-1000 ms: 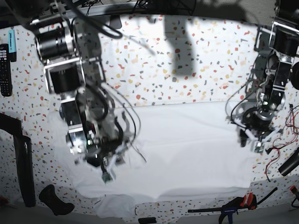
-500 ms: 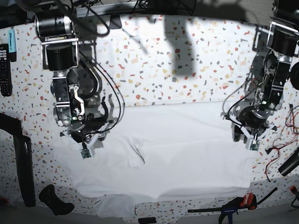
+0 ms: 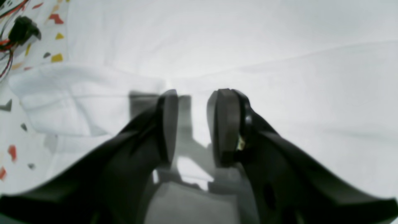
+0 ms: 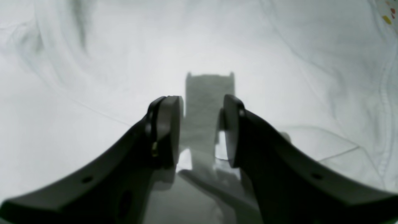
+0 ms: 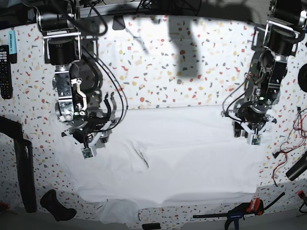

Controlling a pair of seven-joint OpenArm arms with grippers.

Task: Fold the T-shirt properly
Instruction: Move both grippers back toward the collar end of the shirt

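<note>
Both grippers, left gripper [image 5: 250, 135] and right gripper [image 5: 89, 147], hover spread and empty, seemingly just above the T-shirt [image 5: 187, 148], whose long axis runs left-right.

Left claw [image 3: 192, 124] parted, empty, over white T-shirt [image 3: 279, 62]; speckled tabletop [image 3: 18, 102] beside.

Both arms hanging down from the far edge, wrists bent, fingers aimed downward; left arm [image 5: 268, 72] on the right of the base view, right arm [image 5: 67, 81] on its left; left gripper [image 3: 192, 124] parted, a clear gap between its dark pads, nothing between them; right gripper [image 4: 200, 130] likewise parted and empty; well apart from each other, each low over the T-shirt [image 5: 177, 153].
</note>
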